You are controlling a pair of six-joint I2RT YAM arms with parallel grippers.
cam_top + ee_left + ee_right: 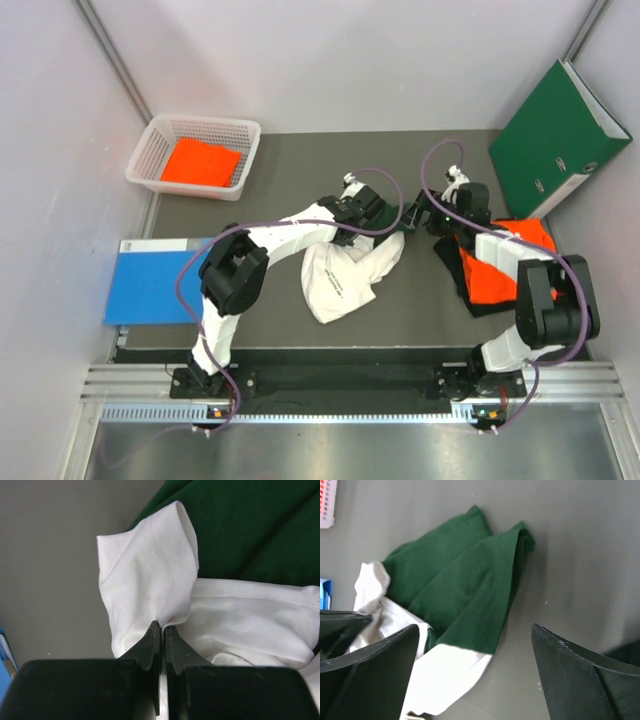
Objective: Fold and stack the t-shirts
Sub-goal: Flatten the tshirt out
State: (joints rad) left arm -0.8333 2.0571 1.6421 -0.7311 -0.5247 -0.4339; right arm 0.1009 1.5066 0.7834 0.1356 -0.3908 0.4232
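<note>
Left gripper (pixel 162 626) pinched on white t-shirt (pixel 145 575)

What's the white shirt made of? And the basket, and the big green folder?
The white shirt looks like soft, matte cloth, maybe cotton: it crumples into loose folds and creases. The basket looks like white plastic, with walls that are a grid of little holes. The green folder seems to be stiff board with a smooth cover, since its faces stay flat and its edges are sharp.
</note>
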